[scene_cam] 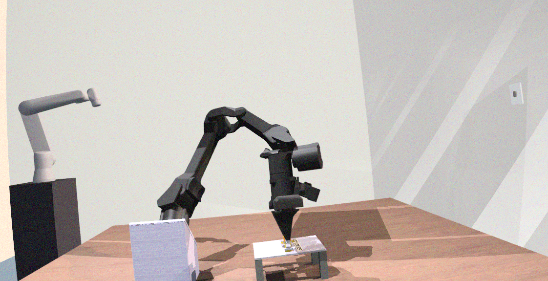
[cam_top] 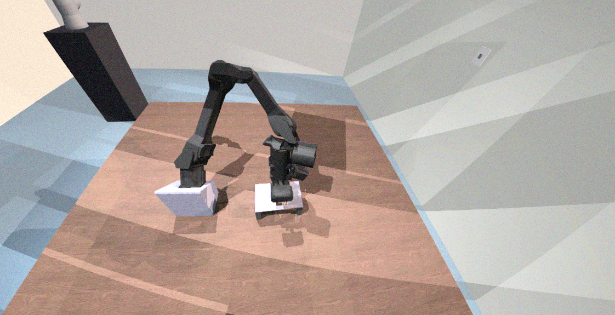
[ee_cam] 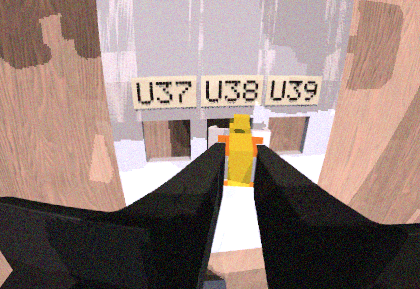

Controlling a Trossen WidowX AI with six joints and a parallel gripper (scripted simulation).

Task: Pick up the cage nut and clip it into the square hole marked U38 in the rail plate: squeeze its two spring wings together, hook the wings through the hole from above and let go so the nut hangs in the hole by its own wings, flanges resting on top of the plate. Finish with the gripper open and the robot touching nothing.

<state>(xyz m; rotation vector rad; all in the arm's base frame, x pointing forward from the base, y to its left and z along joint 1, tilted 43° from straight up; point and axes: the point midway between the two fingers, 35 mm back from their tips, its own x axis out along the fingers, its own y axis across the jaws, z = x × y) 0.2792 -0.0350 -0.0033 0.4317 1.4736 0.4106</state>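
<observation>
Looking from the top, I see my one pincer (cam_top: pixel 282 200) (scene_cam: pixel 288 239) (ee_cam: pixel 239 154) over one rail plate (cam_top: pixel 263 196) (scene_cam: pixel 266 248) (ee_cam: pixel 165 33). In the exterior view, I'd lower straight, wings squeezed. At my wrist, I grip one cage nut (ee_cam: pixel 240 160) at U38's hole (ee_cam: pixel 216 122); three labels, three holes: seat flanges before releasing.

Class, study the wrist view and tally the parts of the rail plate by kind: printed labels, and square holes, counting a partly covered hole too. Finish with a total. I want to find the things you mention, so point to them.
Printed labels (ee_cam: pixel 232 91): 3
Square holes (ee_cam: pixel 167 140), the U38 one partly covered by the cage nut (ee_cam: pixel 240 160): 3
Total: 6
</observation>
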